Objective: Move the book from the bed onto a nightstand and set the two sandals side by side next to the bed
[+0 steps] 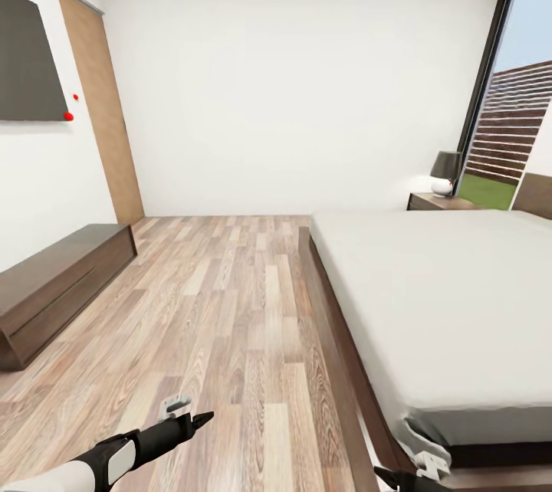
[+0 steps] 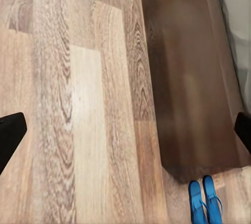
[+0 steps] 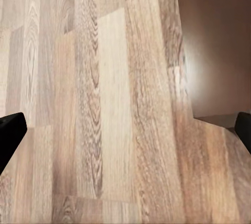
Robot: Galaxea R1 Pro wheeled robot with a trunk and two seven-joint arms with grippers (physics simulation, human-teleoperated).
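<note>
Head view shows the low dark-framed bed (image 1: 445, 308) at three o'clock, no book visible on its pale mattress, left wrist view shows two bright blue flip-flop sandals (image 2: 204, 201) lying together beside its frame, both grippers' jaws apart and empty; finding the book seems next.

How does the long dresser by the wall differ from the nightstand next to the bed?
The dresser is long and low, and nothing shows on its top; the nightstand looks small and carries a lamp. The dresser stands against the left wall across the floor from the bed; the nightstand stands at the bed's far side near the window. Both are dark brown wood.
</note>
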